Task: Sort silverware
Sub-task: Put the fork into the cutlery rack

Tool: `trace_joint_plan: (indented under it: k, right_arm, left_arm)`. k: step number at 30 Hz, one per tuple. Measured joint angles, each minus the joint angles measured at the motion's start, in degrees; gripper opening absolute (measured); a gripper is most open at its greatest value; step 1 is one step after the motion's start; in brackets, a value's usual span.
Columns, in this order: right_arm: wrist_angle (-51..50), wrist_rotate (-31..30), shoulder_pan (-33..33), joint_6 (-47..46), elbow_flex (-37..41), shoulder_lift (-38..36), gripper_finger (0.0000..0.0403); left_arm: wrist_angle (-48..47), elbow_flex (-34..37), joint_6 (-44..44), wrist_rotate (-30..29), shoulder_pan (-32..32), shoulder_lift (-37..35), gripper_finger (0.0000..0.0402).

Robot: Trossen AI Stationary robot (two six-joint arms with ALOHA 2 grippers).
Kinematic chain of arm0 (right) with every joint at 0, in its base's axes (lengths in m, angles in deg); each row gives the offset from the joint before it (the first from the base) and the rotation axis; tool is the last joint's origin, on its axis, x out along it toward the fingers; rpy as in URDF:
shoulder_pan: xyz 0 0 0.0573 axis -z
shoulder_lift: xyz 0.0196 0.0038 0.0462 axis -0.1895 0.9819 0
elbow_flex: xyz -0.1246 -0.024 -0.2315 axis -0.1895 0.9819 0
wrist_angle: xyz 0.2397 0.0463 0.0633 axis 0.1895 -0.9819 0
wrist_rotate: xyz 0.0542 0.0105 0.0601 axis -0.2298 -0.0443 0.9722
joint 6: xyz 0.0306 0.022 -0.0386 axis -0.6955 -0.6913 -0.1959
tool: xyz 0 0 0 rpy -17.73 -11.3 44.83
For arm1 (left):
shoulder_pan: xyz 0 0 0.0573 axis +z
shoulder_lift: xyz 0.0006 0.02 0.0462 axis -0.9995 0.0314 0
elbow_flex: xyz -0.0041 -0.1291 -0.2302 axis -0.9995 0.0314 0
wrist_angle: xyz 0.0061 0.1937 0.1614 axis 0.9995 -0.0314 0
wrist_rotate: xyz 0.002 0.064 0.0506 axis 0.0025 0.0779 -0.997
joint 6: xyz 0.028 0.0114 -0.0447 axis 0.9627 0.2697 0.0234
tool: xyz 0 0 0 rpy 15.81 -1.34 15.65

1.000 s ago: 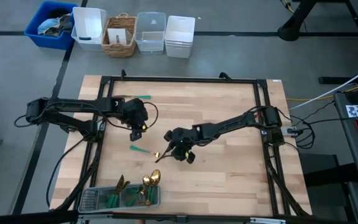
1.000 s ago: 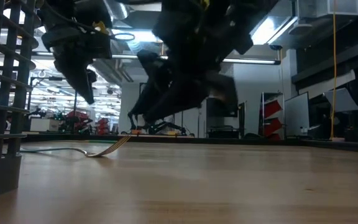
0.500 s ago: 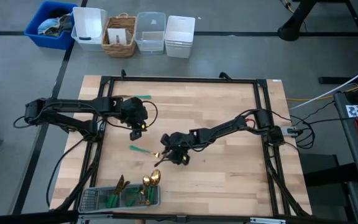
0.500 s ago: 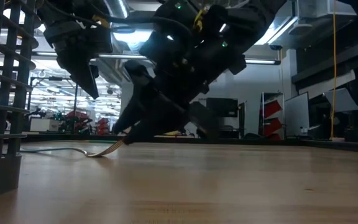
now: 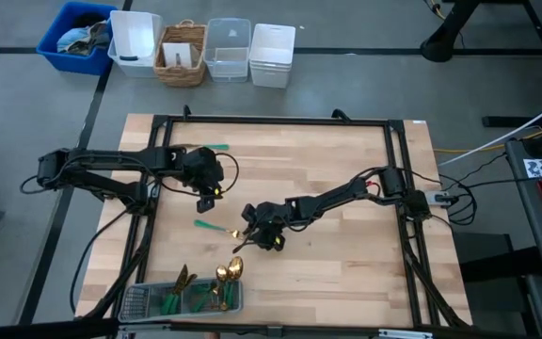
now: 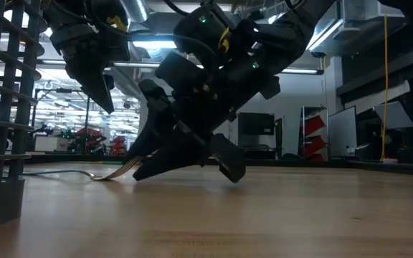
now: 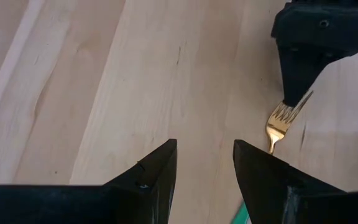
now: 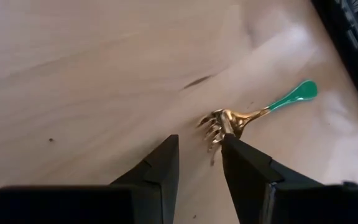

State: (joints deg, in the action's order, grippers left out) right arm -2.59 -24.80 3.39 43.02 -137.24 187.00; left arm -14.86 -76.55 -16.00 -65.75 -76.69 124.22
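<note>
A fork with a gold head and a teal handle lies flat on the wooden table, left of its middle. My right gripper is open and low over the fork's head, fingertips down at the table. My left gripper hangs open above the table, on the far side of the fork, with nothing between its fingers. Several more pieces of silverware sit in the grey mesh tray at the near edge. Another teal-handled piece lies at the far left. My right gripper comes slanting down from the table's right. One fingertip stands right at the tines of the fork's head, and the tines lie toward the gap. I cannot tell whether the finger touches the fork, which lies flat on the table.
A black frame rail runs around the table. Beyond the far edge stand a blue bin, white bins and a wicker basket. Bare wood lies toward the near right.
My right gripper has come down and gone toward the table's left, from above the table to the fork's head, tipping further down as it went. The fork has shifted slightly to the left. My left gripper has kept still.
</note>
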Motion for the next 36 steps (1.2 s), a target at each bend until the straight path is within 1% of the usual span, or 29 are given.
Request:
trace_joint_plan:
  k: [4, 7, 10, 15, 17, 19, 21, 25, 29, 36]
  right_arm:
    - [2.03, -0.01, 0.02, 0.00, 0.00, 0.00, 0.0119]
    - [2.04, 0.00, 0.03, 0.00, 0.00, 0.00, 0.0105]
    - [2.25, 0.00, 0.04, -0.02, 0.00, 0.00, 0.0076]
    - [2.06, -0.14, 0.04, -0.88, 0.00, 0.00, 0.0013]
    - [2.40, -0.26, 0.04, -2.06, -0.04, 0.00, 0.0009]
    - [2.39, -0.94, 0.04, -3.87, -0.04, 0.00, 0.0016]
    - [2.10, -2.49, 0.02, -5.54, -0.03, 0.00, 0.0017]
    - [1.85, -5.36, 0.02, -7.97, -0.04, 0.00, 0.0006]
    - [-0.43, -7.88, 0.02, -10.18, -0.04, -1.28, 0.0010]
    - [-9.97, -8.30, 0.04, -12.79, 0.00, -8.30, 0.0007]
  left_arm:
    - [0.04, 0.00, -0.01, -0.01, 0.00, 0.00, 0.0149]
    - [0.05, 0.00, -0.06, -0.01, 0.00, 0.00, 0.0149]
    - [0.07, 0.00, -0.06, 0.01, 0.00, 0.00, 0.0149]
    - [0.09, 0.00, -0.27, 0.01, 0.00, 0.00, 0.0149]
    - [0.15, 0.00, -0.27, 0.01, 0.00, 0.00, 0.0149]
    - [0.42, 0.00, -0.27, 0.01, 0.01, 0.00, 0.0149]
    - [0.57, 0.00, -0.49, 0.01, 0.00, 0.00, 0.0149]
    - [1.02, 0.02, -1.40, 0.10, 0.00, -0.75, 0.0149]
    - [-1.04, 0.06, -1.68, 0.56, 0.00, -5.06, 0.0149]
    - [-2.05, 0.07, -6.41, 0.53, -0.27, -17.88, 0.0149]
